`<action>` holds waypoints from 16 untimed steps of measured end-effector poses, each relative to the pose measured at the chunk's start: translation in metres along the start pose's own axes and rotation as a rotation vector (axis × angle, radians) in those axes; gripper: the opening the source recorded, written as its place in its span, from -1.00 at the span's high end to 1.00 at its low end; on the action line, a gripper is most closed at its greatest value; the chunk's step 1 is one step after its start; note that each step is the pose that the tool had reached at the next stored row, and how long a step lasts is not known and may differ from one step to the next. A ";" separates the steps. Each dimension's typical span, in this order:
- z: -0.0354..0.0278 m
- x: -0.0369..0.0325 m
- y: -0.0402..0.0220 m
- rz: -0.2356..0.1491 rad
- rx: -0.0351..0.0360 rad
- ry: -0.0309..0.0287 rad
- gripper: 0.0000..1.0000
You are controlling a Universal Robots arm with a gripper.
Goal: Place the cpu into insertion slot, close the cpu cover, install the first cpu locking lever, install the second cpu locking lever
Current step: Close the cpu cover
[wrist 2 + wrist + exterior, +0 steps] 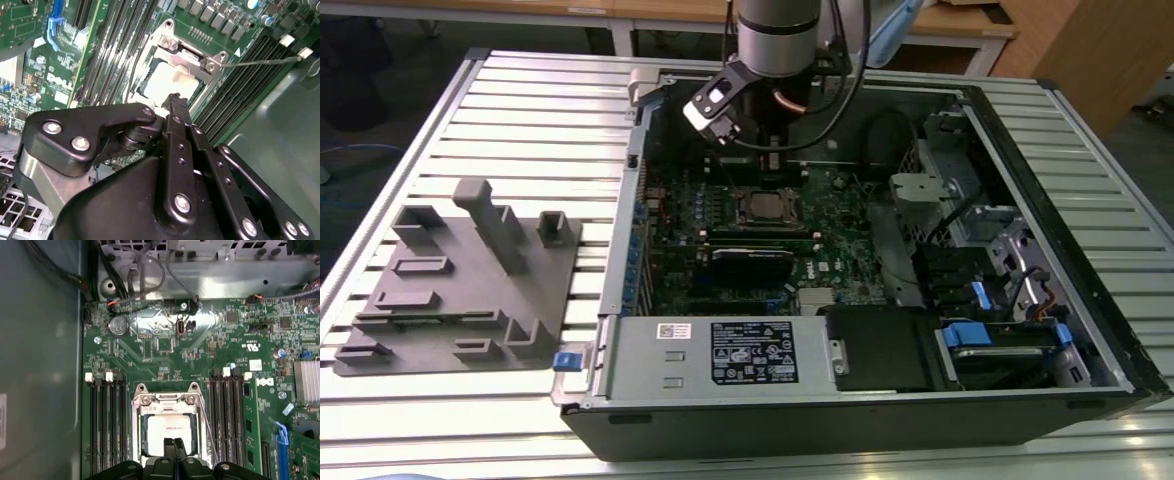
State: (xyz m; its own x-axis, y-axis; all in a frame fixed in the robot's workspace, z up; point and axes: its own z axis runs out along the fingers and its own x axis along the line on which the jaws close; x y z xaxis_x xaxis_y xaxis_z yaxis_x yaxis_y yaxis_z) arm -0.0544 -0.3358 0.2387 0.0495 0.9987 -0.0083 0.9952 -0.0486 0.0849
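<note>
Black metal gripper [176, 101] with bolted linkage arms in the foreground, fingertips pressed together, tip just over the near edge of the small square silver-grey cpu [165, 80]. Thin silvery metal cpu cover frame [192, 56] lies around the chip, which shows through its window. 1 thin wire lever [260, 62] sticks out across long black memory slots [250, 82]. Green circuit board [30, 70], blue plastic clip [54, 22], grey metal case wall [285, 130].

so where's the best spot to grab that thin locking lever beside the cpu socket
Probably the free end of the locking lever, far from its hinge at the cpu cover. It is a thin wire rod angled out past the memory slots, so pinching across it from above looks best.
</note>
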 end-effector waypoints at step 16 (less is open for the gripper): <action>0.0005 0.0000 0.0003 -0.076 0.0208 0.0075 0.79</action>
State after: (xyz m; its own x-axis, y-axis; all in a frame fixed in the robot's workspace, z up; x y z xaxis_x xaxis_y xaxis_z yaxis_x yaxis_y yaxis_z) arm -0.0540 -0.3357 0.2382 -0.0270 0.9996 -0.0064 0.9976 0.0274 0.0635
